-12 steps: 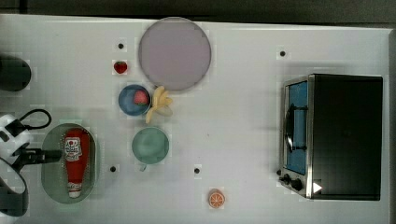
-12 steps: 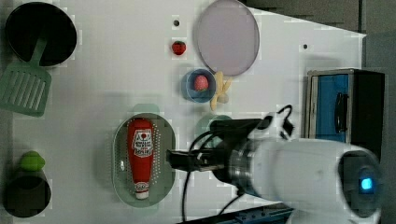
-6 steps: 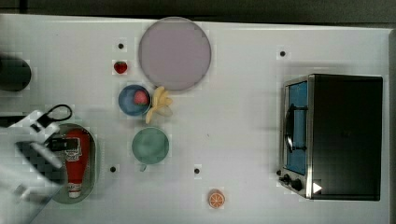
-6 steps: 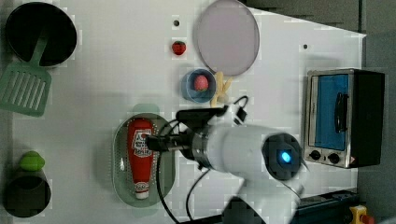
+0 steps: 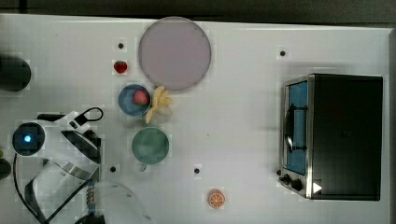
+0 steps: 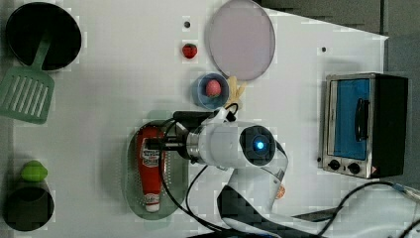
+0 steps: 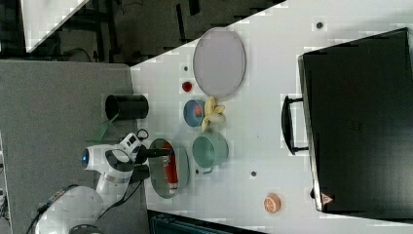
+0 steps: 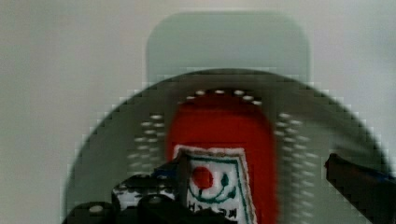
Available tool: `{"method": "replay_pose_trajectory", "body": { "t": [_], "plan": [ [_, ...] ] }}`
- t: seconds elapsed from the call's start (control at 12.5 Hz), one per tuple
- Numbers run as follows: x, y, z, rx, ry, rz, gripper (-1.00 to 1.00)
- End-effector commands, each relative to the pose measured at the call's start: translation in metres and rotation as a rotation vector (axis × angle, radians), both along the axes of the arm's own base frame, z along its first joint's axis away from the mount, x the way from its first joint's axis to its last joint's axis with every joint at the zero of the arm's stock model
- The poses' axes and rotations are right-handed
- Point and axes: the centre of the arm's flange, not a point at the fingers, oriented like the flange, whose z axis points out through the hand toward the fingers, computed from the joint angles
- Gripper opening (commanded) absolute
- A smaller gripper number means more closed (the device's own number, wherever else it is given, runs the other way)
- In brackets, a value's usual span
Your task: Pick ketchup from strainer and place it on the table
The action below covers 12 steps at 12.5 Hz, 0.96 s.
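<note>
The claw (image 8: pixel 252 182) is hanging wide open over the small red ketchup squeeze bottle (image 6: pixel 150 166), which is lying in the pale green oval plastic strainer (image 6: pixel 176 191) on the white bench (image 6: pixel 109 99). Judging by this, the reach is under way; lowering and closing comes next. The wrist view is showing fingers (image 8: pixel 359 179) straddling the label, while the top view's arm is covering the bottle.

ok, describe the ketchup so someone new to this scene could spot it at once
In the left view, find the pale green oval strainer near the table's lower edge, beside the white arm. The ketchup lies flat inside it, cap toward the lower edge. It is long, red and labelled, unlike the small round strawberry up by the plate.
</note>
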Motion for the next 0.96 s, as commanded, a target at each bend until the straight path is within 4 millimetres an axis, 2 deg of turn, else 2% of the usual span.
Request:
{"method": "replay_pose_trajectory", "body": {
  "t": [0.08, 0.24, 0.32, 0.56, 0.72, 0.8, 0.96],
  "plan": [
    [-0.004, 0.02, 0.001, 0.034, -0.031, -0.079, 1.0],
    [-0.004, 0.021, -0.015, 0.031, -0.024, -0.084, 1.0],
    [-0.004, 0.022, -0.021, 0.031, -0.022, -0.084, 0.91],
    [0.0, 0.023, -0.021, 0.038, -0.032, -0.087, 0.2],
    [-0.004, 0.024, -0.005, 0.03, -0.045, -0.077, 0.18],
    [-0.01, 0.025, 0.009, 0.026, -0.05, -0.073, 0.18],
    [-0.017, 0.027, 0.05, 0.036, -0.048, -0.115, 0.18]
  ]
}}
